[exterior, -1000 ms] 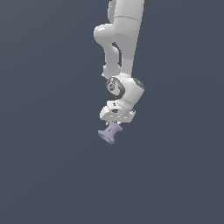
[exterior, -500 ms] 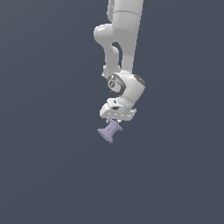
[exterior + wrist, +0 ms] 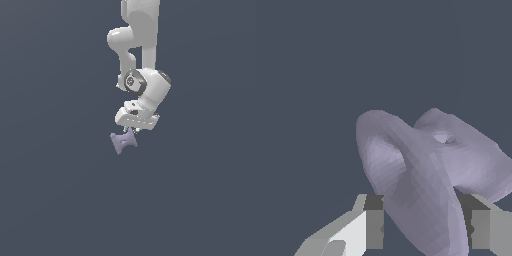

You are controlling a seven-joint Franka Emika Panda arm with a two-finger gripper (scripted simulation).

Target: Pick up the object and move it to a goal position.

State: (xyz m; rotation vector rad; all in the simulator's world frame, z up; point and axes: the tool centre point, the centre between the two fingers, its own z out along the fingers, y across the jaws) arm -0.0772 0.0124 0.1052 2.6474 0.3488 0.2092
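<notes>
The object (image 3: 123, 142) is a small pale lavender spool with flared ends and a narrow waist. It hangs in the air just under the white arm's hand in the exterior view, tilted. My gripper (image 3: 131, 131) is shut on it from above. In the wrist view the object (image 3: 421, 170) fills the near field, with one flared end pinched between the two grey fingertips (image 3: 373, 220), one on each side. The fingertips are largely hidden by the hand in the exterior view.
Around the arm there is only a plain dark grey-blue background, with no surface edge, container or other object showing. The white arm (image 3: 142, 60) comes down from the upper edge of the exterior view.
The gripper and the held object have risen slightly and the object has tilted a little; the grip stays the same.
</notes>
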